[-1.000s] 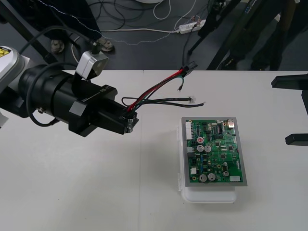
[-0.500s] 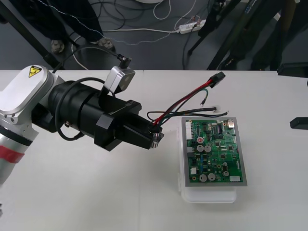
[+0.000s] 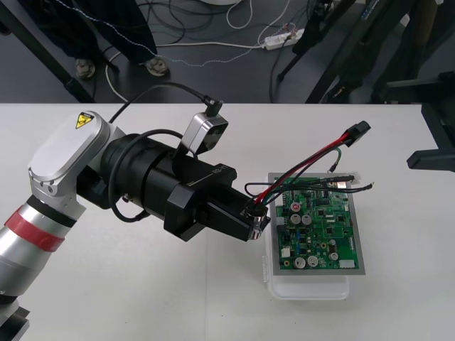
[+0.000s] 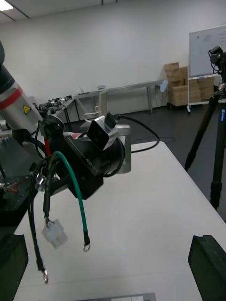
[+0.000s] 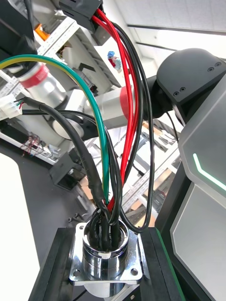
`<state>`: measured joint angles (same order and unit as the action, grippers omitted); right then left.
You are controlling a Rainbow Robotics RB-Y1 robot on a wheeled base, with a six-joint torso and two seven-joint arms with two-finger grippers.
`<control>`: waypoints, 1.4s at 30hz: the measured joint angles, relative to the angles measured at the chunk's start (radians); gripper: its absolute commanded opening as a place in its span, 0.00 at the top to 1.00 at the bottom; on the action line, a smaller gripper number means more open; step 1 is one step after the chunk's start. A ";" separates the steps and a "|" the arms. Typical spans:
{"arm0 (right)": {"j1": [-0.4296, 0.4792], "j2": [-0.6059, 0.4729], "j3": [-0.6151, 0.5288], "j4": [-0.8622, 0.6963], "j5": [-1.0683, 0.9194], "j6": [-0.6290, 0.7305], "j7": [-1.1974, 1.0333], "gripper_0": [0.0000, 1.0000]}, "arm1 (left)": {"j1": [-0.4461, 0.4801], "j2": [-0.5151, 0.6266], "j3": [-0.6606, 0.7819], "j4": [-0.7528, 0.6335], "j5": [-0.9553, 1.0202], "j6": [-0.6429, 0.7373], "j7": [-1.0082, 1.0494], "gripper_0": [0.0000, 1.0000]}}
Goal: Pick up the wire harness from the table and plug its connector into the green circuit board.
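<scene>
tabletop (image 3: 142, 298) below, harness socket (image 5: 106, 256) in left pincer (image 3: 253, 220)

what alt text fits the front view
The left gripper holds the wire harness by its socket at the left edge of the green circuit board, wires arching over it, black plug beyond its far edge. The right gripper sits open at right.

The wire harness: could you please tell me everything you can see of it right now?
The wire harness is a bundle of thin red, black and green wires rising from a round, shiny metal socket with a square flange. The left gripper is shut on that socket, at the left edge of the green circuit board. The wires arch over the board to a black plug, which hangs in the air, not plugged in. Side leads end in ring terminals and a small white connector.
</scene>
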<state>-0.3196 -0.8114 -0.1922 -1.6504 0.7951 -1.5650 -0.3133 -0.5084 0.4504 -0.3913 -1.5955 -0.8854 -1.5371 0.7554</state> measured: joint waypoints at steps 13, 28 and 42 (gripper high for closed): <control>-0.072 0.000 0.126 0.024 -0.119 0.000 0.000 0.00 | 0.002 -0.006 -0.008 0.000 0.027 0.000 0.000 1.00; -0.085 0.038 0.143 -0.018 -0.147 0.000 -0.001 0.00 | 0.013 -0.006 -0.008 -0.001 0.029 0.000 0.001 1.00; -0.159 0.073 0.187 -0.025 -0.147 0.000 -0.044 0.00 | 0.013 -0.007 -0.008 -0.001 0.031 0.000 0.001 1.00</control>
<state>-0.4786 -0.7386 -0.0048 -1.6755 0.6479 -1.5650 -0.3573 -0.4956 0.4437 -0.3992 -1.5962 -0.8544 -1.5372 0.7565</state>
